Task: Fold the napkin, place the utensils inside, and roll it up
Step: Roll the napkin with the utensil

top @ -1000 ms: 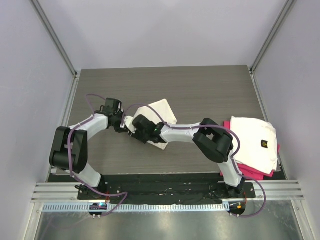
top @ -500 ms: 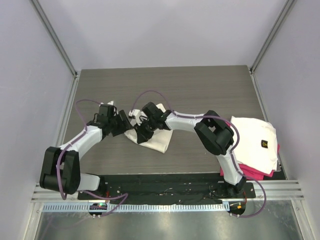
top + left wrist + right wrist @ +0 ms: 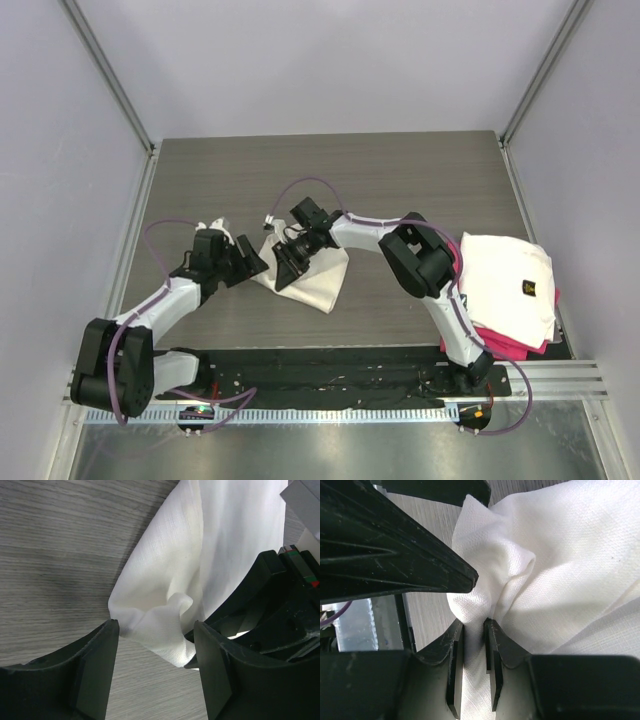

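Note:
The cream-white napkin [image 3: 315, 278] lies bunched on the grey wood table [image 3: 400, 180], left of centre. My right gripper [image 3: 287, 266] is shut on a pinched fold at the napkin's left corner; in the right wrist view its fingertips [image 3: 492, 640] squeeze the napkin [image 3: 560, 565]. My left gripper [image 3: 250, 262] stands open just left of that corner. In the left wrist view the napkin's edge reaches in between the left gripper's open fingertips, with bare table only nearer the camera. The utensils are out of view.
A folded white cloth with a small dark logo [image 3: 510, 275] rests on a pink cloth [image 3: 500, 342] at the table's right edge. Metal frame posts and pale walls stand along both sides. The right gripper's black body [image 3: 280, 610] sits close beside the left fingers.
The left gripper opened, let go of the napkin and drew back toward the near left. The right gripper closed on the napkin's corner and the cloth shifted toward the near side.

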Controlling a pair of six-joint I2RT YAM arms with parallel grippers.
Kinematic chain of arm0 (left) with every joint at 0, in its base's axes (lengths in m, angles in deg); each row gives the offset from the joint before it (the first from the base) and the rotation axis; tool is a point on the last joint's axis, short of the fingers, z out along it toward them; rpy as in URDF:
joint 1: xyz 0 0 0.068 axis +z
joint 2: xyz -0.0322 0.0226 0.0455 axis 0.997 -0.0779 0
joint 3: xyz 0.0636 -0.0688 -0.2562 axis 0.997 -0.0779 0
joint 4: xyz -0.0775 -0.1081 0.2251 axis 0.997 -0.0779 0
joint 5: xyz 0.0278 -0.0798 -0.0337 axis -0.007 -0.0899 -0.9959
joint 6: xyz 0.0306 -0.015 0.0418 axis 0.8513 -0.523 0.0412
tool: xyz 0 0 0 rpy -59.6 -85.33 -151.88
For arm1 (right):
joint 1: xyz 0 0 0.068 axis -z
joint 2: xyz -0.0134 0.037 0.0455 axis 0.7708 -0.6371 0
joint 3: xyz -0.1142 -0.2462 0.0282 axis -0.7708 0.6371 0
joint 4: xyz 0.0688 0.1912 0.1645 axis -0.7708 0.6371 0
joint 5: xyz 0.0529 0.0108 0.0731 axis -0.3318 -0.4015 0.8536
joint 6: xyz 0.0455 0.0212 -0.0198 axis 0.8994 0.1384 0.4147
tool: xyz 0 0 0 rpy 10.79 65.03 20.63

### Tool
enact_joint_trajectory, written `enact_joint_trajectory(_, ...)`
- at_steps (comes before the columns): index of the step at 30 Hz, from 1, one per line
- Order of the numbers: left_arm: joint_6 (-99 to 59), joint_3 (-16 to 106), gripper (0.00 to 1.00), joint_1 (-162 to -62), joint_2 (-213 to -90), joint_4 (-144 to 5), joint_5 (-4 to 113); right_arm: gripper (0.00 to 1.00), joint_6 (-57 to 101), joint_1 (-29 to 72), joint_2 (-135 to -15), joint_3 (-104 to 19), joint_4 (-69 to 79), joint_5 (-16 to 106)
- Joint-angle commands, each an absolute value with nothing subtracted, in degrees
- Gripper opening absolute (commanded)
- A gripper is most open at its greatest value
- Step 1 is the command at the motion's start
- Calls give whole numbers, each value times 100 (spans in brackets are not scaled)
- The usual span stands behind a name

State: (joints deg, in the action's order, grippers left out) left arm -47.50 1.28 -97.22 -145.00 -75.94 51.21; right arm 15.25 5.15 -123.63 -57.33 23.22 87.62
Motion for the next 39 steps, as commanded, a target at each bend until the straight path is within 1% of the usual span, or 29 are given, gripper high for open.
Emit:
enact_joint_trajectory(1, -4748, 148, 64, -9740, -14618, -7204, 5217, 15, 1502, 481, -12771, -5734, 3097, 8619)
enact_joint_trajectory(3, -4704, 174, 62, -9731, -14672, -7204, 5339, 15, 1493, 507, -12815, -5769, 3115, 8662)
enact_joint_trajectory(7, -4573, 166, 63, -9731, -14681, -7204, 5551, 15, 1484, 516, -12903, -5822, 3141, 8724)
enact_joint_trajectory(14, -4414, 253, 70, -9740, -14707, -7195, 5499, 15, 1458, 525, -12974, -5892, 3194, 8716)
enact_joint_trajectory(22, -4388, 315, 69, -9731, -15172, -7204, 5331, 15, 1440, 525, -13044, -5971, 3247, 8707)
enact_joint_trajectory(25, -4396, 385, 61, -9731, -15348, -7204, 5349, 15, 1423, 542, -13035, -5997, 3291, 8698)
enact_joint_trajectory(26, -4405, 438, 54, -9731, -15384, -7222, 5349, 15, 1414, 534, -13027, -5989, 3291, 8672)
enact_joint_trajectory(30, -4414, 500, 40, -9731, -15454, -7327, 5340, 15, 1431, 534, -12860, -6006, 3291, 8531)
enact_joint_trajectory(31, -4414, 508, 35, -9731, -15472, -7353, 5314, 16, 1449, 525, -12807, -6041, 3291, 8444)
enact_joint_trajectory(32, -4414, 526, 32, -9740, -15463, -7388, 5296, 16, 1466, 534, -12763, -6050, 3291, 8400)
enact_joint_trajectory(33, -4414, 526, 30, -9731, -15463, -7432, 5279, 17, 1475, 534, -12719, -6068, 3291, 8329)
enact_joint_trajectory(34, -4405, 535, 23, -9731, -15472, -7476, 5253, 20, 1510, 534, -12597, -6094, 3300, 8216)
enact_joint_trajectory(35, -4388, 570, 20, -9740, -15472, -7511, 5252, 22, 1519, 516, -12535, -6094, 3291, 8171)
enact_joint_trajectory(37, -4344, 614, 15, -9740, -15489, -7713, 5252, 27, 1519, 499, -12264, -6077, 3282, 8066)
enact_joint_trajectory(39, -4335, 719, 15, -9731, -15533, -7976, 5252, 29, 1519, 411, -12052, -6042, 3247, 7680)
